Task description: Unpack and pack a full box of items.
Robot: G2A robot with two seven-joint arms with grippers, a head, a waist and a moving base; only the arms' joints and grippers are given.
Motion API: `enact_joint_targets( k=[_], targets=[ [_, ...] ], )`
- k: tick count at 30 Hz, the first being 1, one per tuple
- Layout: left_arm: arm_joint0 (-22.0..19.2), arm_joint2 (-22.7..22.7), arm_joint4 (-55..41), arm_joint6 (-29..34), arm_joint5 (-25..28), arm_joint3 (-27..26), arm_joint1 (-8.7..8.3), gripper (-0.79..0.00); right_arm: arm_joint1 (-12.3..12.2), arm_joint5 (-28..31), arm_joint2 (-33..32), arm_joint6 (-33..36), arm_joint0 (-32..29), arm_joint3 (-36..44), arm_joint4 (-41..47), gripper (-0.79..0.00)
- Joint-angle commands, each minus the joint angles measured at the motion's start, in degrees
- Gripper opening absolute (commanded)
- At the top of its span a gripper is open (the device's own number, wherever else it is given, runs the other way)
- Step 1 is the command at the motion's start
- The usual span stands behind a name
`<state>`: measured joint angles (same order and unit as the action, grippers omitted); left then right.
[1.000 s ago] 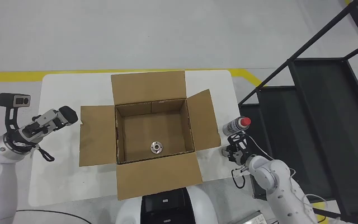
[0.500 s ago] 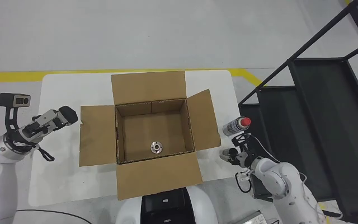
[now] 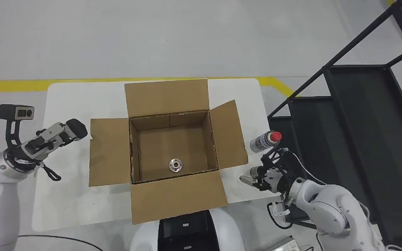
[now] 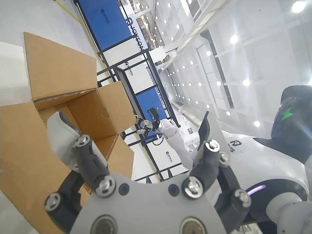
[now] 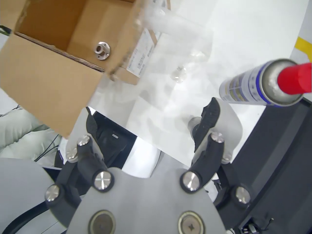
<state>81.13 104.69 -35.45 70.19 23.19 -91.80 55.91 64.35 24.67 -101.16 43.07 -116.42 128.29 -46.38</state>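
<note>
An open cardboard box (image 3: 173,147) sits mid-table with all flaps spread; a small metal flange (image 3: 175,165) lies on its floor, also visible as the flange (image 5: 102,49) in the right wrist view. A spray can (image 3: 264,141) with a red cap stands at the table's right edge. My right gripper (image 3: 254,179) hovers open and empty near the table's front right corner, between the box flap and the can (image 5: 258,83). My left gripper (image 3: 74,130) hangs open and empty off the box's left flap (image 4: 22,147), tilted upward.
The white table (image 3: 75,194) has bare strips left and right of the box. A dark metal stair frame (image 3: 339,119) stands just past the right edge. A hazy see-through smear (image 5: 180,49) lies between box and can; I cannot tell what it is.
My right gripper has drifted away from the spray can, toward the table's front edge and slightly toward the box. The left arm, box and can have not moved.
</note>
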Motion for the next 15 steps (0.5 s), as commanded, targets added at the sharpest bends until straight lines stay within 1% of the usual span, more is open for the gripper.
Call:
enact_joint_targets(
  k=[1,6,9,12,15],
  targets=[
    [0.00,0.00,0.01,0.00,0.00,0.00,0.00,0.000,-0.15,0.79,-0.39,1.25,-0.05,1.89,2.33,0.000],
    [0.00,0.00,0.01,0.00,0.00,0.00,0.00,0.000,-0.63,3.35,-0.67,3.96,0.74,5.63,5.69,0.000],
    [0.00,0.00,0.01,0.00,0.00,0.00,0.00,0.000,-0.85,4.18,0.88,4.25,2.92,6.36,6.15,0.000],
    [0.00,0.00,0.01,0.00,0.00,0.00,0.00,0.000,-0.97,3.55,4.75,4.35,6.64,6.36,5.05,0.000],
    [0.00,0.00,0.01,0.00,0.00,0.00,0.00,0.000,-0.94,1.41,10.50,5.45,10.80,6.36,3.42,0.000]
  ],
)
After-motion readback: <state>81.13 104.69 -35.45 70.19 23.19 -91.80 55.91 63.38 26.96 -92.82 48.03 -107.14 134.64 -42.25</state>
